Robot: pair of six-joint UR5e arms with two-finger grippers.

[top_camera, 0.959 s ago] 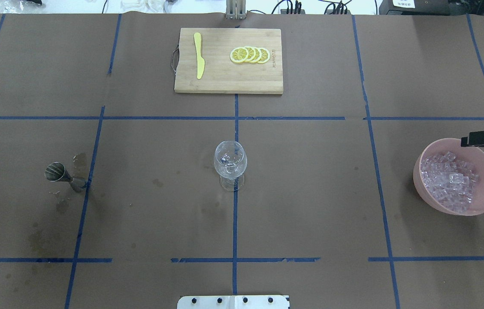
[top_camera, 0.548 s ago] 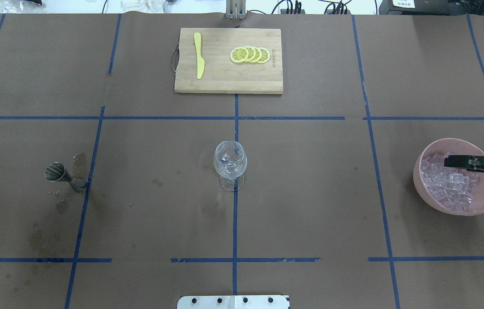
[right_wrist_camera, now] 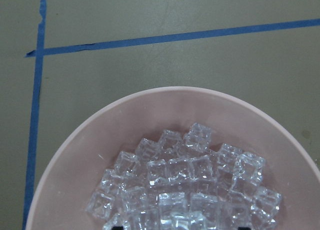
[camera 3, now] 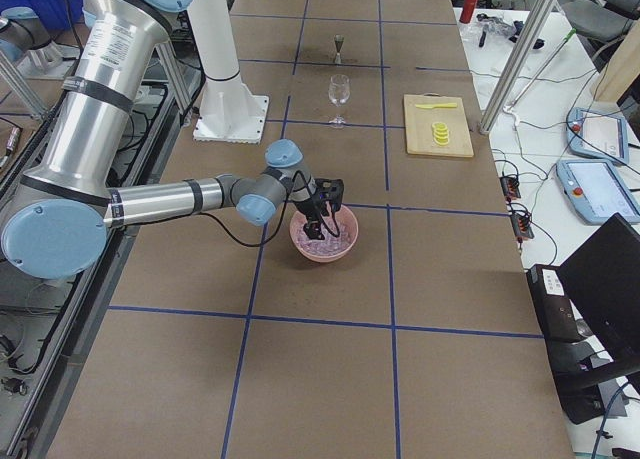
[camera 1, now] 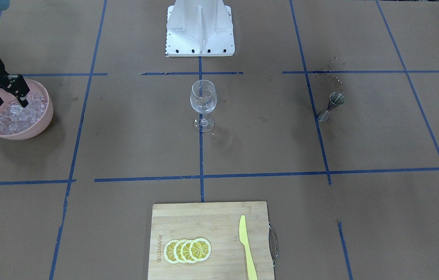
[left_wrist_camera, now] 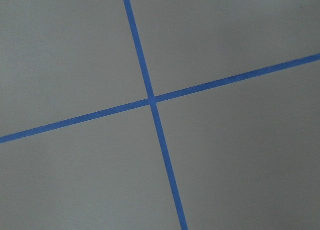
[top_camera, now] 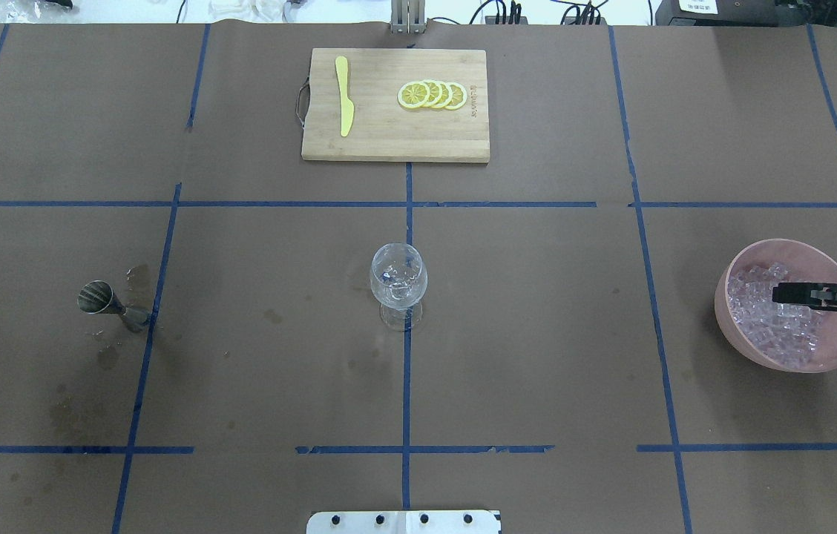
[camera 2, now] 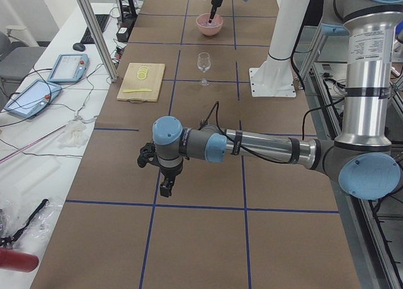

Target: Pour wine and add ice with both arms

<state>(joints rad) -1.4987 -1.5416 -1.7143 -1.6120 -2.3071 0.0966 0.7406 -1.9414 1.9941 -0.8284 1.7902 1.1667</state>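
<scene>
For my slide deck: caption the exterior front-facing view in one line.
Open right gripper at the ice in the pink bowl; stemmed glass stands at table centre.

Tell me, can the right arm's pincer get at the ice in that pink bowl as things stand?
Probably yes. The right pincer hangs open directly over the pink bowl, with its fingertips down at the heap of ice. Nothing lies between them, and the bowl is uncovered.

Brown table [top_camera: 537, 334] with blue tape grid [top_camera: 406, 386]
</scene>
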